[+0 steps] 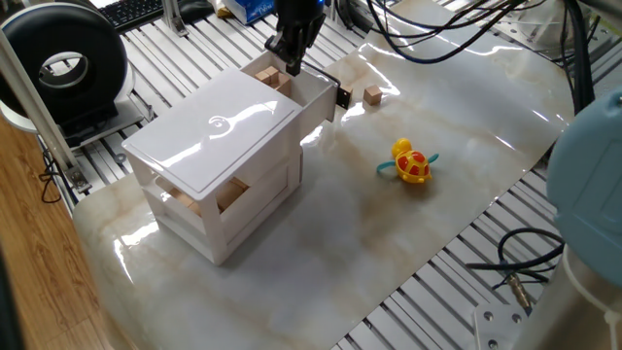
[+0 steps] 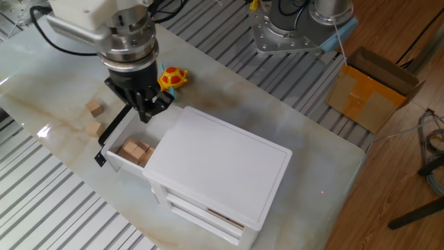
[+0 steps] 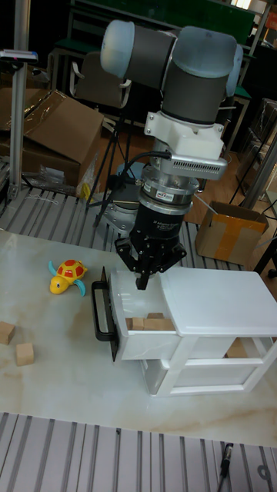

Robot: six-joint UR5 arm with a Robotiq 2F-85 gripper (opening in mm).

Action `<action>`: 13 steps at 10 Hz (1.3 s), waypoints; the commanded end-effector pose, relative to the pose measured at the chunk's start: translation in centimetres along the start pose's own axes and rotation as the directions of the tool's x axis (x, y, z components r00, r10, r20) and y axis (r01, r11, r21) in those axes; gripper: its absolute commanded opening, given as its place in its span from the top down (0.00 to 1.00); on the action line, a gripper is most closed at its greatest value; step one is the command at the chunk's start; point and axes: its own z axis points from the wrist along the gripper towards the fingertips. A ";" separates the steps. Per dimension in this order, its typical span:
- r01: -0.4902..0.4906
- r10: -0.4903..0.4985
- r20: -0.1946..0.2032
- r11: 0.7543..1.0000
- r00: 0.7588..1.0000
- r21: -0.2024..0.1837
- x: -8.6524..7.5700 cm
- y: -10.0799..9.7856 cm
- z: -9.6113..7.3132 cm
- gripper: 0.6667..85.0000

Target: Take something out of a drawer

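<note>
Hovering over the open drawer [image 2: 118, 149], gripper [image 2: 146, 113] fingers together, empty; needed spreading and centring over the wooden blocks [image 2: 136, 151] before dropping straight down.

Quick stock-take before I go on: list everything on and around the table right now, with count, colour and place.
Drawer box: one, white, two tiers, middle of the table.
Top drawer: one, white, black handle, pulled open.
Wooden blocks in the drawer: at least two, tan, exact count unclear.
Loose wooden blocks: two, tan, on the table in front of the open drawer.
Toy turtle: one, yellow and red with teal flippers, on the table beside the box.
Table: one, pale marble look.
Cardboard boxes: two, brown, at least one open, off the table.
Gripper: one, black, over the open drawer; fingers close together, nothing seen held.
</note>
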 end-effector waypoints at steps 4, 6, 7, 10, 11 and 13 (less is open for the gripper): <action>-0.034 0.034 -0.005 0.999 0.999 -0.018 -2.3 0.0 3.7 0.99; -0.002 0.002 -0.012 1.000 1.000 -0.008 -2.3 -1.0 3.7 0.99; 0.023 -0.023 -0.016 1.000 1.000 -0.002 -2.2 -1.6 3.6 0.99; 0.098 -0.097 -0.035 0.995 0.995 0.036 -1.8 -3.7 3.3 0.99; 0.120 -0.118 -0.046 0.992 0.992 0.041 -1.4 -4.5 3.1 0.99; 0.149 -0.146 -0.056 0.988 0.988 0.051 -0.8 -5.6 2.8 0.99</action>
